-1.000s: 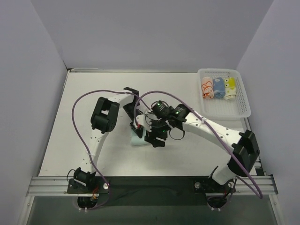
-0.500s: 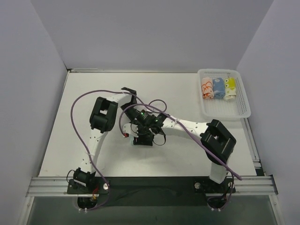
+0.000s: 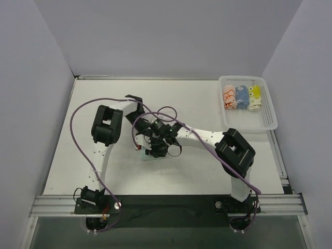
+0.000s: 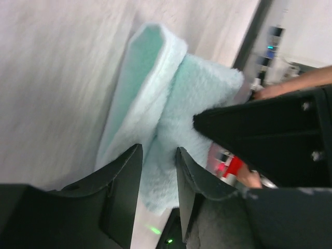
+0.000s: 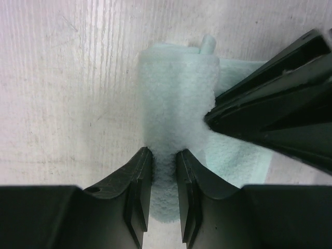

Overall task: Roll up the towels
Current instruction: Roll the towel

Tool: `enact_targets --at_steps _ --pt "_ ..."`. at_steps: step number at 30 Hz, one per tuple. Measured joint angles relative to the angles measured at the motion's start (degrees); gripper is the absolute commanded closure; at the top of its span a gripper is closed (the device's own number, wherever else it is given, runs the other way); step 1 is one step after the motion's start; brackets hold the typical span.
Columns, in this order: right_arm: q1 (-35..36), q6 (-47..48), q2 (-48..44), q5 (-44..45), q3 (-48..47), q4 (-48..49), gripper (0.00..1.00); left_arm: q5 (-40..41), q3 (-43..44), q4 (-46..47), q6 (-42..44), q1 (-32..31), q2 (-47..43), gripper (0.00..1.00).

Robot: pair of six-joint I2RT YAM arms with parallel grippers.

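The pale mint-green towel (image 5: 176, 98) lies partly rolled on the table, mostly hidden under both grippers in the top view (image 3: 149, 157). My right gripper (image 5: 164, 161) is shut on the roll's near end; it sits at the table's middle in the top view (image 3: 155, 150). My left gripper (image 4: 158, 158) is opening around the same towel (image 4: 155, 93) from the other side, close against the right one (image 3: 143, 141). Three rolled towels, white-with-orange (image 3: 229, 96), blue (image 3: 241, 96) and yellow (image 3: 253, 97), lie side by side in the basket.
The white slotted plastic basket (image 3: 259, 118) stands at the table's far right. Purple cables loop above both arms. The left arm's elbow (image 3: 106, 124) and the right arm's elbow (image 3: 236, 153) stand on either side of the towel.
Both grippers and the towel have shifted left on the table. The right arm has folded, its elbow now nearer the middle. The left arm's elbow moved left.
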State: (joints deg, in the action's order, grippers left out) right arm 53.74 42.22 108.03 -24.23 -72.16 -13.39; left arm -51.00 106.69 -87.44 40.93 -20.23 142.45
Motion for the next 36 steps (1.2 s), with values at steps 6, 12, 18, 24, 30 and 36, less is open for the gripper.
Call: enact_targets --at_steps 6,12,18,24,30,36 --pt "-3.39 -2.60 3.82 -9.73 -5.38 -4.98 0.85 5.90 -1.49 6.34 -1.77 7.02 -8.22 0.50" --pt "-6.14 -7.17 8.74 -19.34 -11.58 -11.61 0.85 8.52 3.30 8.98 -2.36 19.04 -15.74 0.48" --pt "-9.01 -12.31 15.65 -28.96 -18.80 -18.80 0.85 7.91 3.78 15.67 -4.50 29.24 -26.93 0.48" --pt "-12.13 -15.39 22.32 -37.24 -24.65 -25.24 0.85 9.14 -13.75 32.33 -5.31 31.19 -50.38 0.09" --pt "-14.21 -16.57 28.79 -43.52 -30.34 -30.71 0.84 4.83 -27.30 43.23 -4.42 28.81 -67.28 0.03" --pt "-15.74 -16.76 32.54 -46.60 -33.53 -34.12 0.80 5.25 -36.26 43.47 6.64 17.81 -68.28 0.12"
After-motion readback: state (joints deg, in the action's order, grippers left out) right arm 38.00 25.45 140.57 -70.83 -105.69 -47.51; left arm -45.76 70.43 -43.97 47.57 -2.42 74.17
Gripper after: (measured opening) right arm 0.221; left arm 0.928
